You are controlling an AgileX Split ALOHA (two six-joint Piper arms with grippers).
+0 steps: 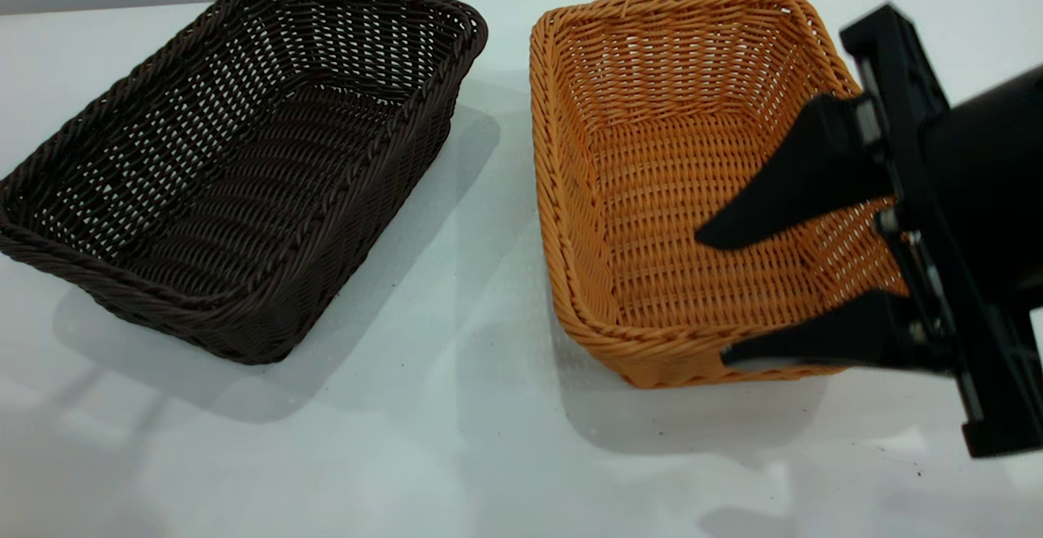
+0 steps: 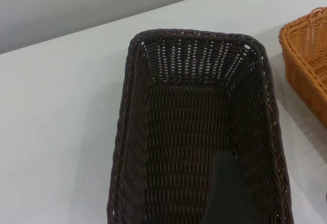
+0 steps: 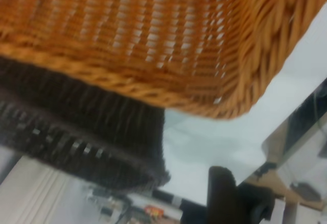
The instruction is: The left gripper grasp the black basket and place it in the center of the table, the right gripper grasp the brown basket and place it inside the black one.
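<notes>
over brown basket (image 1: 668,187), right tool (image 1: 721,297) wide open, empty

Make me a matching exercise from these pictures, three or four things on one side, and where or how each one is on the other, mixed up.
Things:
1. black basket
2. brown basket
3. right gripper
4. table

States:
A. open, fingers straddling a basket's near right corner
B. white surface under both baskets
C. empty, at the exterior view's left
D. empty, small loop at its far end

Pairs: 1-C, 2-D, 3-A, 4-B
</notes>
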